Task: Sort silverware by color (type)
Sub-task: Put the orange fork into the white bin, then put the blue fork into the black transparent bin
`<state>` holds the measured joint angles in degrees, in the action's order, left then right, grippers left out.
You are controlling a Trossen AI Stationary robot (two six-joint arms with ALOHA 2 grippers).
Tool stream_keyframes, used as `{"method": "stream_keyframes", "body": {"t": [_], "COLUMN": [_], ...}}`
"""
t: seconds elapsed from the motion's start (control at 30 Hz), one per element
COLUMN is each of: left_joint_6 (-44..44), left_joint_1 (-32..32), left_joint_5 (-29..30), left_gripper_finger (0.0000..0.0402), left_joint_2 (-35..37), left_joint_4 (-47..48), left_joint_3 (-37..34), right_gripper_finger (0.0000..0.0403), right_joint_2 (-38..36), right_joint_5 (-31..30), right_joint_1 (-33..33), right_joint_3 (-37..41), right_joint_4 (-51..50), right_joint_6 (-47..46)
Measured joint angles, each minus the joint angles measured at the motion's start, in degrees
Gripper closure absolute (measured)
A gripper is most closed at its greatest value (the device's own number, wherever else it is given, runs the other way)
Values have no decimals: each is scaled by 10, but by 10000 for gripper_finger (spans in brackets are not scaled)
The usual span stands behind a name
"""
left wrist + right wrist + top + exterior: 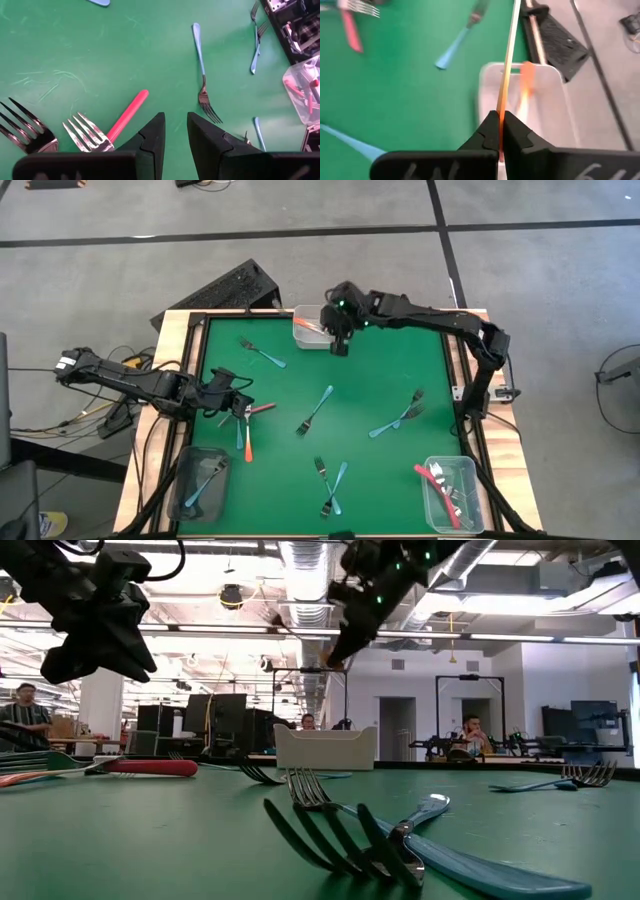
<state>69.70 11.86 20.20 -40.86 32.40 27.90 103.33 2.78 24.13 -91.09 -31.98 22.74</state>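
My right gripper (340, 345) is at the table's far edge, shut on an orange-handled fork (507, 60) over the clear far bin (305, 338), which holds another orange fork (527, 80). My left gripper (243, 402) is at the table's left, open and empty, well above the mat. A red-pink fork (127, 117) lies on the mat beside its fingers, and another fork's tines (25, 131) lie further off. An orange fork (248, 442) lies close by. Blue forks (320, 408) lie scattered on the green mat. My right gripper pinches the orange fork's handle (501, 112) between its two fingers. The fork shows edge-on and runs straight out past the fingertips, its silver end farthest from them. It is lifted clear, above the far bin's rim.
A clear bin at the near left (185, 490) holds blue forks, and one at the near right (470, 470) holds red-pink forks. Two blue forks (400, 418) lie at the right and crossed forks (330, 485) at the near middle. A black box (235, 288) lies beyond the far left corner.
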Motion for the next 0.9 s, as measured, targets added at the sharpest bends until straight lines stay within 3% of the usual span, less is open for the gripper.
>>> {"method": "stream_keyframes", "body": {"t": [0.17, 0.4, 0.73, 0.9], "left_joint_6": [13, 30, 16, 16], "left_joint_1": [0, 0, 0, 0], "left_joint_5": [3, 51, 113, 118], "left_gripper_finger": [333, 333, 333, 333], "left_joint_2": [0, 0, 0, 0], "left_joint_4": [0, 1, 0, 0], "left_joint_3": [0, 0, 0, 0], "right_gripper_finger": [384, 374, 257, 209], "right_joint_2": [13, 49, 66, 52], "right_joint_5": [3, 38, 33, 32], "right_joint_1": [44, 85, 95, 101], "right_joint_3": [10, 13, 12, 12], "right_joint_4": [5, -19, -19, -40], "right_joint_6": [69, 53, 26, -68]}}
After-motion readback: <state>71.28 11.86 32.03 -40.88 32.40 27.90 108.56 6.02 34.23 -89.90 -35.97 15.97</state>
